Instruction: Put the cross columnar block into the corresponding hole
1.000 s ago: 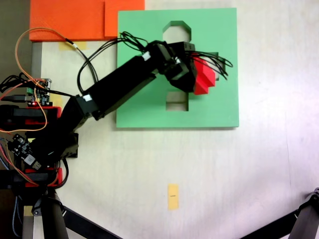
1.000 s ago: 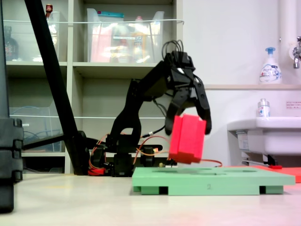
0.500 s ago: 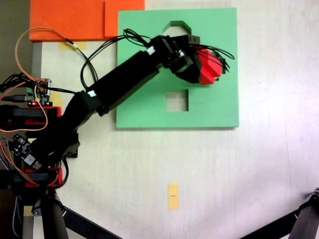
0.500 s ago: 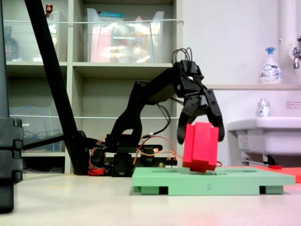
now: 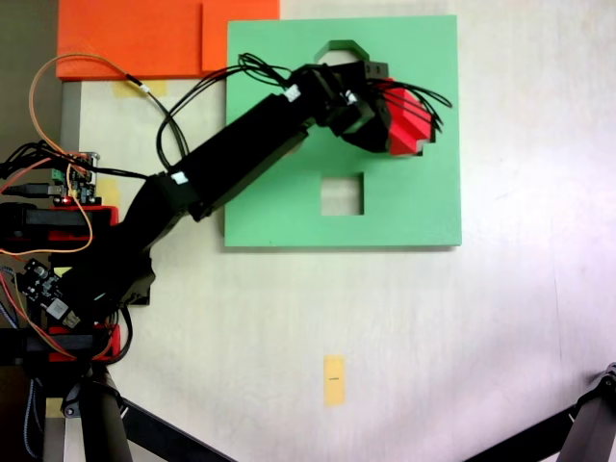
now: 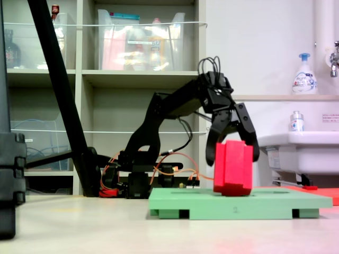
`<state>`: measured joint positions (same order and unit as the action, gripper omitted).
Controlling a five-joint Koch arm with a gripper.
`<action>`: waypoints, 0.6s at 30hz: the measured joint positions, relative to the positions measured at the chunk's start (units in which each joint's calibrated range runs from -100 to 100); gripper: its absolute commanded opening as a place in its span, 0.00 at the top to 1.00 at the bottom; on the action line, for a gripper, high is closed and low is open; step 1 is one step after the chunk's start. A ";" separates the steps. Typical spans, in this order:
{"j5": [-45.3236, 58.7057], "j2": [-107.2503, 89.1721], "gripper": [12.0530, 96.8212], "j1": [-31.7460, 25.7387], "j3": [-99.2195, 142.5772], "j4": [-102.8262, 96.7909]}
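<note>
The green board lies flat on the tabletop, with a square hole near its middle. The black arm reaches over it. Its end effector holds the red cross block upright, its bottom touching the board

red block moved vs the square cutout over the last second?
Yes. In the top-down fixed view the red cross block, held in the tool, went up-frame and right, away from the square cutout. Side-on, it sank toward the green board.
</note>
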<state>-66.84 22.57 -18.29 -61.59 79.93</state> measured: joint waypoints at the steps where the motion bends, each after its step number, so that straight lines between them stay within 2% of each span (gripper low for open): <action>1: 0.00 0.14 0.69 0.00 0.00 0.00; 18: 0.10 8.07 0.69 -0.05 -1.96 -2.06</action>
<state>-66.74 30.64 -18.34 -63.55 77.88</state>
